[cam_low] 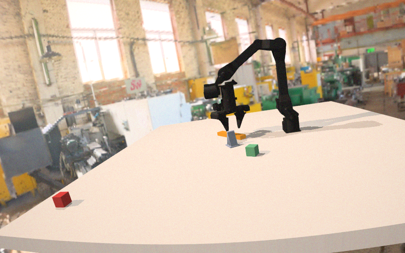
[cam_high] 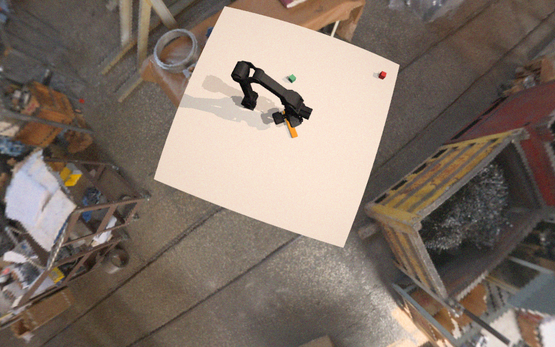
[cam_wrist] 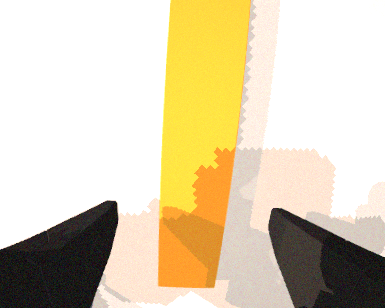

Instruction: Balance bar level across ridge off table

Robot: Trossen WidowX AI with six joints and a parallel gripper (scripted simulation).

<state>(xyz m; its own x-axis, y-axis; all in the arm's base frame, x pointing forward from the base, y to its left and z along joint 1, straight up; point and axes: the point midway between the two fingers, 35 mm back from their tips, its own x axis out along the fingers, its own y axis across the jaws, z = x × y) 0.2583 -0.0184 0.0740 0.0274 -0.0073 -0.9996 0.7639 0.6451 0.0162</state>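
Hanging above the orange bar (cam_low: 231, 135), the hand (cam_low: 232, 120) points straight down with its two dark fingers spread wide and nothing between them; it grips nothing and touches nothing. In the wrist view the bar runs lengthwise away from the camera, its near end lying in the gap between the fingers, closer to the one at the left of the picture, with bare bench showing on either side of it. The fingers' shadow falls across that near end of the bar and onto the bench beside it.

The bar lies flat on the pale bench (cam_low: 197, 194), not on the ridge. The grey ridge (cam_low: 231, 139), a small upright wedge, stands just in front of the bar in the exterior view; whether the two touch cannot be told from there. From the top view the bar (cam_high: 292, 129) juts out from under the hand (cam_high: 289, 118), and the ridge is hidden beneath the arm.

A green cube (cam_low: 252, 150) sits near the ridge, on the side nearer the exterior camera. A red cube (cam_low: 61, 199) rests well apart, close to a corner of the bench
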